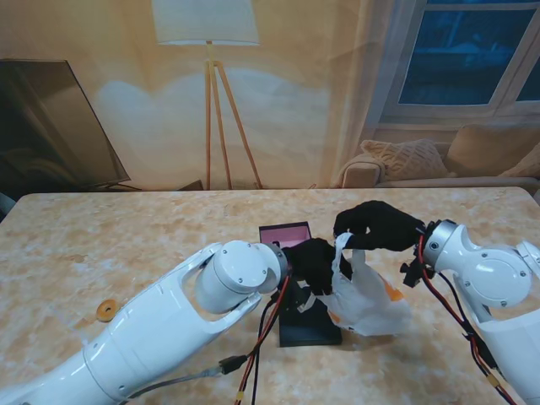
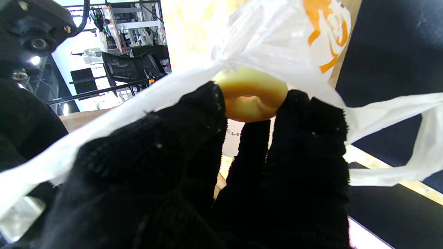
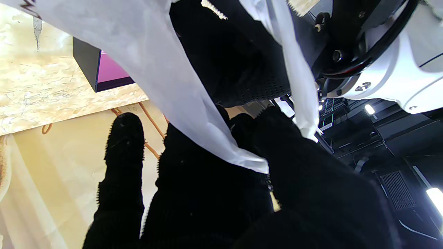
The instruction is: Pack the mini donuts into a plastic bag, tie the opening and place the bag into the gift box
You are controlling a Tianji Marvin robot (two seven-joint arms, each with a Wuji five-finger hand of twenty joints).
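Black-gloved left hand (image 2: 214, 166) pinches yellow ring-shaped mini donut (image 2: 251, 95) at white plastic bag (image 1: 364, 295) mouth; black-gloved right hand (image 1: 377, 224) grips bag handle. Push deeper before releasing.

Warm even light, wrist views perhaps blurred

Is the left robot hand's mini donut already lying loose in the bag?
No: in the left wrist view the mini donut is pinched between the left robot hand fingertips at the plastic bag opening.

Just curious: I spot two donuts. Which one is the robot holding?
The yellow donut pinched by the left hand at the bag; the other donut lies loose on the table.
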